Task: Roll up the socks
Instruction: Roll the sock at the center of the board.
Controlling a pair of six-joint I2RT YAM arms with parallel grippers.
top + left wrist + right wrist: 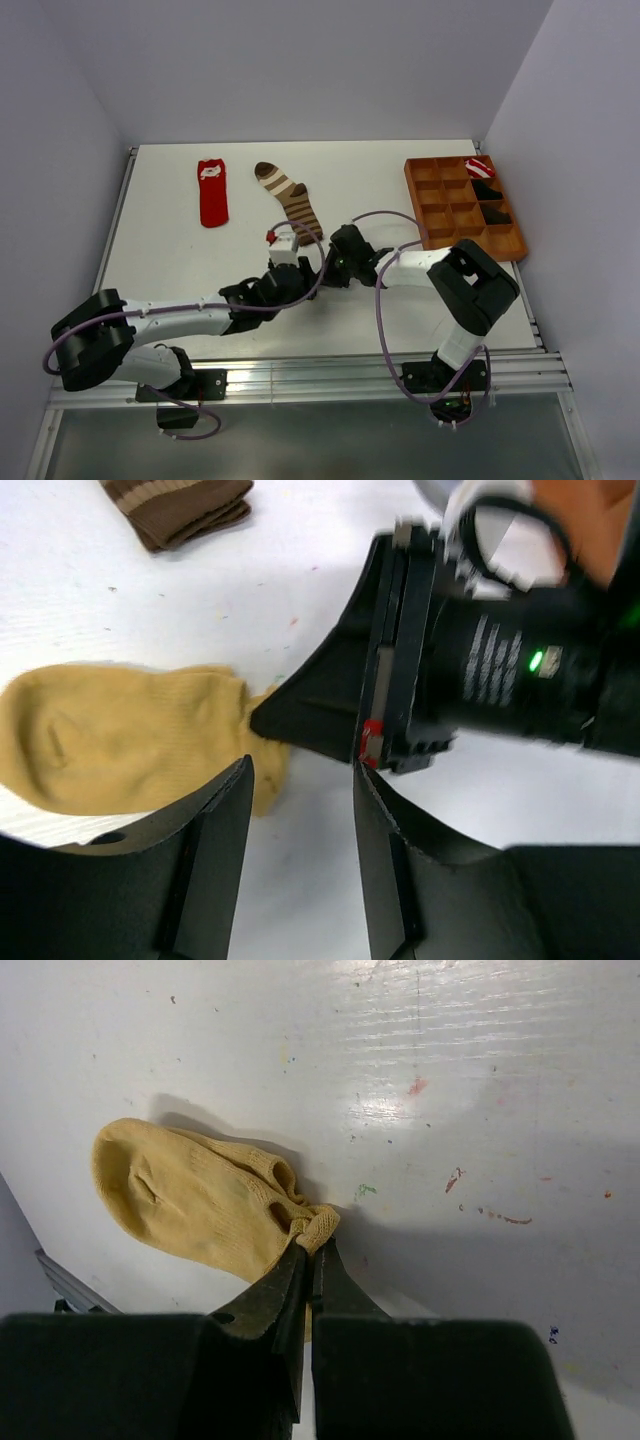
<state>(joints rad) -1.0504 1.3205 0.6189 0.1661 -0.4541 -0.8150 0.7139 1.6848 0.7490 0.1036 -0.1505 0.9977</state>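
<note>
Top external is hiding the yellow sock under both wrists, mid-table. Right gripper is pinching its cuff, left gripper is hanging open over its edge, and the table is stretching out leftward.

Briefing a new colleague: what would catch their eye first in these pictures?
The right claw is shut on the edge of a short mustard-yellow fabric sock at mid-table, with the left claw open beside it. Farther back lie a red fabric sock and a brown-and-tan striped sock.
</note>
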